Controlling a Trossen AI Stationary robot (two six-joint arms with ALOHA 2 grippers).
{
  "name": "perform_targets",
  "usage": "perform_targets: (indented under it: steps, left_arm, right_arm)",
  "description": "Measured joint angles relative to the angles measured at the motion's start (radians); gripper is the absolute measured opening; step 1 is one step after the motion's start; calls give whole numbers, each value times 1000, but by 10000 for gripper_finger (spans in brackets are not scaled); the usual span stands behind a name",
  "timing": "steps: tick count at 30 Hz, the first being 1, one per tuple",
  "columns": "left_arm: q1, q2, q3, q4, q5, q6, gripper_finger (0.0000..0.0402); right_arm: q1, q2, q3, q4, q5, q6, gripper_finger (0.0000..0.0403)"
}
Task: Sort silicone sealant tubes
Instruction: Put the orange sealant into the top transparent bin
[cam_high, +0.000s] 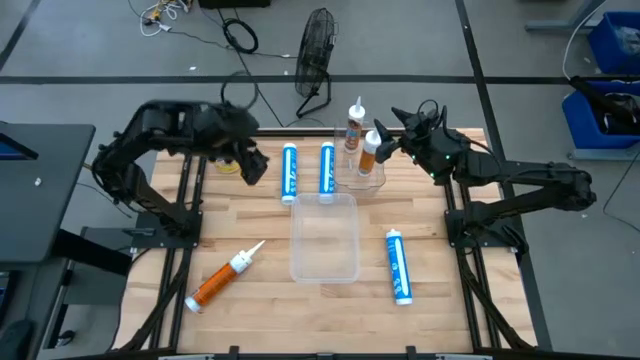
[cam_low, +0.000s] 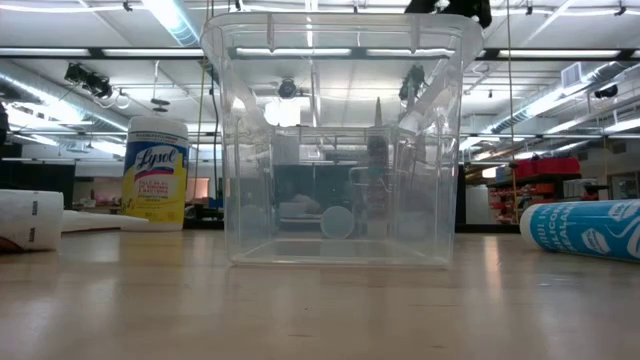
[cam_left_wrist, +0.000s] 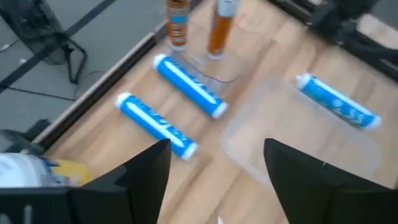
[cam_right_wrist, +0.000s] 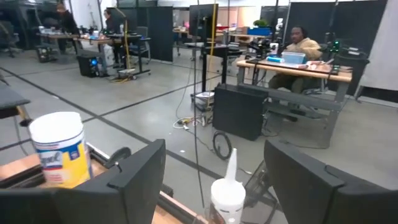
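Observation:
Two orange sealant tubes (cam_high: 354, 128) (cam_high: 369, 152) stand upright in a small clear cup (cam_high: 366, 180) at the table's far side. Two blue tubes (cam_high: 289, 172) (cam_high: 327, 169) lie side by side left of the cup. A third blue tube (cam_high: 398, 265) lies right of the large clear bin (cam_high: 323, 262), and a third orange tube (cam_high: 223, 278) lies at the near left. My right gripper (cam_high: 390, 138) is open just right of the nearer upright orange tube, whose white nozzle (cam_right_wrist: 227, 190) shows between the fingers. My left gripper (cam_high: 257, 168) is open above the table, left of the blue pair (cam_left_wrist: 155, 123).
A yellow canister with a white lid (cam_low: 155, 170) stands at the table's far left, beneath my left arm. The large clear bin (cam_low: 340, 250) is empty at the table's middle. A black fan (cam_high: 314, 55) stands on the floor beyond the far edge. People sit at desks (cam_right_wrist: 298, 46) in the room.

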Motion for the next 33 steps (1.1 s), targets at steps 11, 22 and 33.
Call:
perform_targets:
  steps: [11, 22, 33]
  left_arm:
    - [-220, -27, -349, -5, 152, -233, 347]
    - [-411, -26, -717, 111, 220, -422, 349]
    - [-512, -26, -1016, 266, 251, -596, 349]
  right_arm:
    - [80, -53, 24, -60, 2, 0, 275]
    - [160, -95, 24, -84, 3, 0, 275]
    - [217, -98, 24, -88, 3, -24, 275]
